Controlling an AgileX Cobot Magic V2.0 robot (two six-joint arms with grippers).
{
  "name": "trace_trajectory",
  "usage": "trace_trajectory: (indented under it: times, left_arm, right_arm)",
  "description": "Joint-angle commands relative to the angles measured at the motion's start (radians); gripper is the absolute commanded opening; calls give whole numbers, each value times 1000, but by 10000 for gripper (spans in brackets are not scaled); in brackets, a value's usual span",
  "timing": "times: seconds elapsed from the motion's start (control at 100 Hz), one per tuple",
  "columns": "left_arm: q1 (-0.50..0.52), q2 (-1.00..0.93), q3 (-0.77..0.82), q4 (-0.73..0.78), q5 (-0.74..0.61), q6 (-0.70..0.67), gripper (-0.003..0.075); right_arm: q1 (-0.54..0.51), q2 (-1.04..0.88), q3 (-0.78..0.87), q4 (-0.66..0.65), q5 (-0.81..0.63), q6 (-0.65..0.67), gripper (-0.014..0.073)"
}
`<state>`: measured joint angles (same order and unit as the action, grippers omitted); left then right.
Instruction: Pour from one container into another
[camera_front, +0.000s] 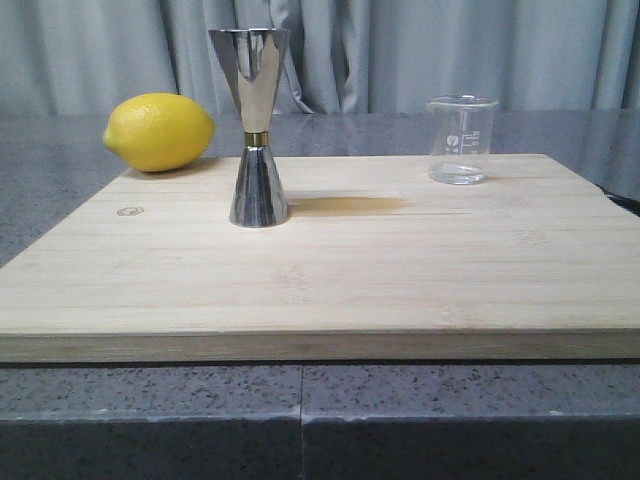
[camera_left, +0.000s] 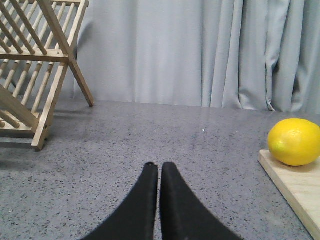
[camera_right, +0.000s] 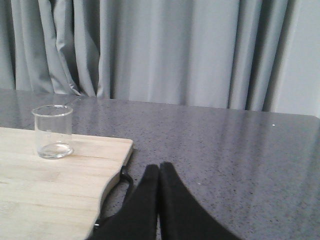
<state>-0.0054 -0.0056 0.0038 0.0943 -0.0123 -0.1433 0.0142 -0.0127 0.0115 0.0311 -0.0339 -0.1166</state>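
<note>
The small clear glass beaker (camera_front: 461, 139) stands upright at the back right of the wooden board (camera_front: 320, 270); it also shows in the right wrist view as the beaker (camera_right: 53, 131), with a little clear liquid at its bottom. The tall steel jigger (camera_front: 255, 125) with a gold waist band stands upright on the board's left half. My left gripper (camera_left: 159, 167) is shut and empty over the grey counter, left of the board. My right gripper (camera_right: 159, 167) is shut and empty beside the board's right edge, away from the beaker. Neither gripper shows in the front view.
A yellow lemon (camera_front: 159, 131) lies at the board's back left corner, also seen as the lemon (camera_left: 294, 142). A wooden dish rack (camera_left: 35, 70) stands on the counter far left. The board's black handle (camera_right: 122, 182) lies near my right fingers. Grey curtains hang behind.
</note>
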Motion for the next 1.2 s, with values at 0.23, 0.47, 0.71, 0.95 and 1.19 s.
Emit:
trace_trajectory:
  times: [0.23, 0.47, 0.71, 0.95, 1.19]
  left_arm:
    - [-8, -23, 28, -7, -71, -2, -19]
    - [-8, -23, 28, -7, -71, -2, -19]
    - [-8, -23, 28, -7, -71, -2, -19]
    - [-8, -23, 28, -7, -71, -2, -19]
    - [-8, -23, 28, -7, -71, -2, -19]
  right_arm:
    - [-72, -16, 9, 4, -64, -3, -67]
    - [-78, -16, 9, 4, -63, -3, -67]
    - [-78, -16, 9, 4, -63, -3, -67]
    - [-68, -16, 9, 5, -63, -3, -67]
    - [-37, -16, 9, 5, -62, -3, -67]
